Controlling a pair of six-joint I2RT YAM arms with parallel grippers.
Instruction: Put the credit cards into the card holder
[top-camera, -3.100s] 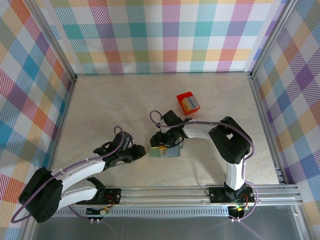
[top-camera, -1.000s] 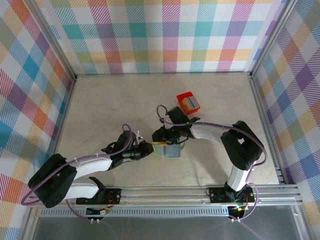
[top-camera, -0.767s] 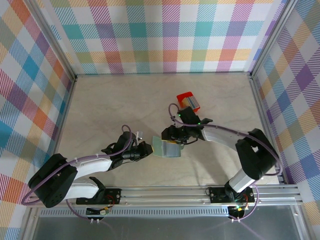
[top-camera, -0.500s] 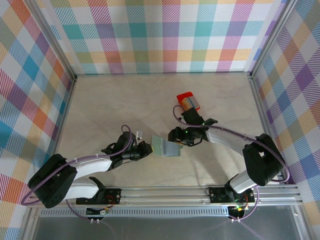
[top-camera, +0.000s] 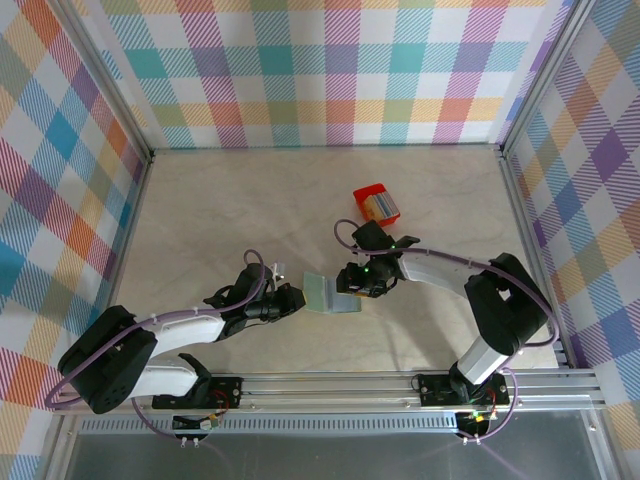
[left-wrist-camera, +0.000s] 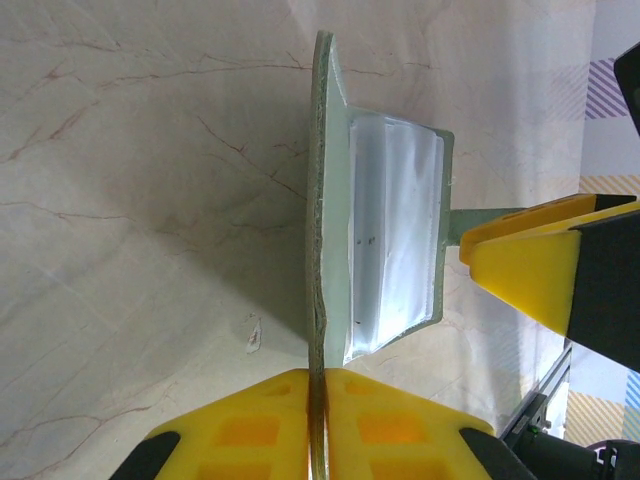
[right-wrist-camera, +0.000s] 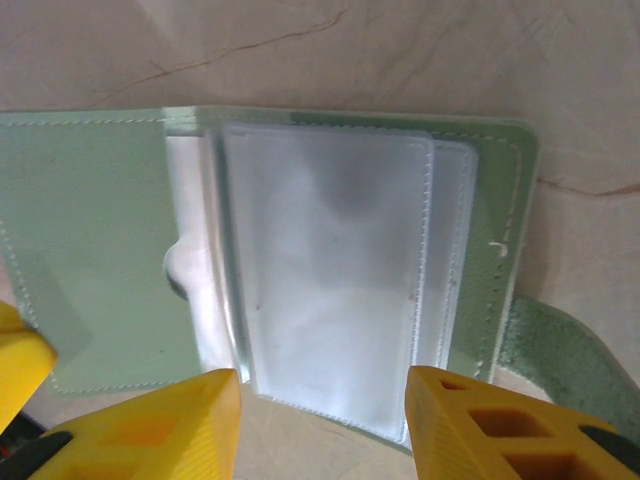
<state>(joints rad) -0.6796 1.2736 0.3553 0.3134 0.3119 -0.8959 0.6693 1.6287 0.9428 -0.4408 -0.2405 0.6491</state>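
the card holder (top-camera: 328, 293) lies open on the marble-pattern table (top-camera: 220, 220), a little toward 6 o'clock from the table centre in the top external view. the left gripper (top-camera: 291, 299) sits at the holder's 9 o'clock side. in the left wrist view this gripper (left-wrist-camera: 318, 420) is clenched on the edge of one cover flap (left-wrist-camera: 322, 200), its two yellow fingers pressed together with the thin green edge pinched between them, so that flap stands up off the table while the other half of the card holder (left-wrist-camera: 390, 230) lies flat. the right gripper (top-camera: 352, 281) is at the holder's 2 o'clock side. in the right wrist view the right gripper (right-wrist-camera: 320, 415) is released, its yellow fingertips set apart above the near edge of the card holder (right-wrist-camera: 90, 250), with nothing gripped between them. the clear sleeves (right-wrist-camera: 330, 270) lie face up in the middle of the holder, and a green tab (right-wrist-camera: 545, 345) sticks out at its 4 o'clock corner. no card can be made out in the sleeves. the credit cards (top-camera: 381, 208) sit stacked in a small red box (top-camera: 366, 192), at 1 o'clock from the holder and well apart from it.
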